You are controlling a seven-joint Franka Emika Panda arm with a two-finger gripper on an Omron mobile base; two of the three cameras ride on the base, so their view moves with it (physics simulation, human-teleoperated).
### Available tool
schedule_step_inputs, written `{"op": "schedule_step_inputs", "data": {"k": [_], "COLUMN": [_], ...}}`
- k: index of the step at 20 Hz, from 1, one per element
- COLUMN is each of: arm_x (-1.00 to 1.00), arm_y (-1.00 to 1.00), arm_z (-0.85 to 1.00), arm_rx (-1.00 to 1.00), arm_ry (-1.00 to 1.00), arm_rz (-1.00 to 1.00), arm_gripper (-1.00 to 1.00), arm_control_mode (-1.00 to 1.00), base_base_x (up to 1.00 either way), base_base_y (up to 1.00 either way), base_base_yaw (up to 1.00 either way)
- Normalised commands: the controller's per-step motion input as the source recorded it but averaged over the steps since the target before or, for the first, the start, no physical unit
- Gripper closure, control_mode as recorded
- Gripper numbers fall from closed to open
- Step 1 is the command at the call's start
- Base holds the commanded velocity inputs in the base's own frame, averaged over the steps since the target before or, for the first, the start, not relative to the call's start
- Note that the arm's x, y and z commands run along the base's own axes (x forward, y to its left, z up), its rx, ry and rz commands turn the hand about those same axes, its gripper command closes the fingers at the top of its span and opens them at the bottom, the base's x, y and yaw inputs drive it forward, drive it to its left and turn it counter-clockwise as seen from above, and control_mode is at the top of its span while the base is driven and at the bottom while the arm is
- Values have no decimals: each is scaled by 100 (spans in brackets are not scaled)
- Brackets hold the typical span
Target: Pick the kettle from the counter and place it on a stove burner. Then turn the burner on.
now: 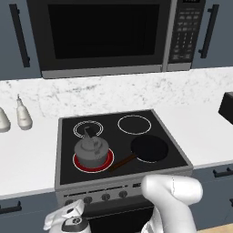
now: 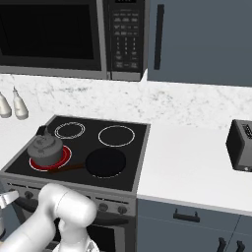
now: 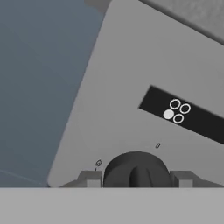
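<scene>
Sitting on a glowing red burner (image 1: 93, 162): the squat dark grey metal kettle (image 1: 92, 149) (left centre of frame).
End effector (image 3: 137, 178) fingers straddle a dark round stove knob (image 3: 136, 169), lower centre; whether they pinch it, I cannot tell.

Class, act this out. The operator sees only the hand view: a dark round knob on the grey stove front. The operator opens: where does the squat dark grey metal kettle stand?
Observer: The kettle stands on the front left burner of the black stove top.
Operator: Is that burner on?
Observer: It glows red around the kettle's base; the other rings do not.
Operator: What is next to the kettle?
Observer: A black frying pan sits at the stove top's front right, with its brown handle pointing toward the kettle.
</scene>
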Motion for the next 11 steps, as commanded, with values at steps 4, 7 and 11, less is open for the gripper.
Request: {"op": "schedule_step_inputs", "data": {"k": [4,7,11], "arm_x": [15,15,5], "arm_y": [23,22,20], "arm_z": [8,8,11], "arm_rx": [-42,-42,-38], "arm_ry": [0,1,1], "arm_rz": [21,21,19], "arm_gripper": [100,100,100], "arm_control_mode": [-100,-100,-100], "base_base_x": [0,0,0], "base_base_y": [0,0,0], "base_base_yaw": [0,0,0]}}
